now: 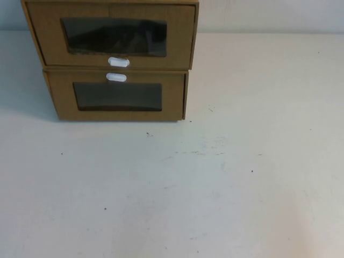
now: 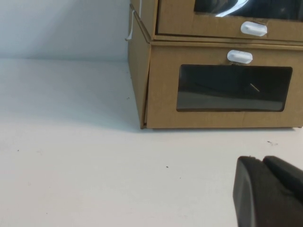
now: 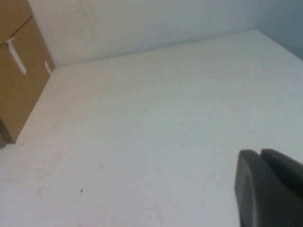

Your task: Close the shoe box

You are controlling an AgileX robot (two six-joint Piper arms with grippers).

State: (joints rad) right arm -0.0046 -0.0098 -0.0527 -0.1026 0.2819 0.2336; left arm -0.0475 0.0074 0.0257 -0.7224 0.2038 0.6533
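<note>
Two brown cardboard boxes are stacked at the back left of the white table. The upper one is the shoe box, with a dark window and a white oval tab under it. In the left wrist view the shoe box has its front about flush with that of the lower box. My left gripper is shut and empty, low over the table in front of the boxes. My right gripper is shut too, holding nothing, over bare table to the right of the boxes. Neither gripper shows in the high view.
The lower box has its white tab above its window. The boxes' side shows at the edge of the right wrist view. A pale wall stands behind the table.
</note>
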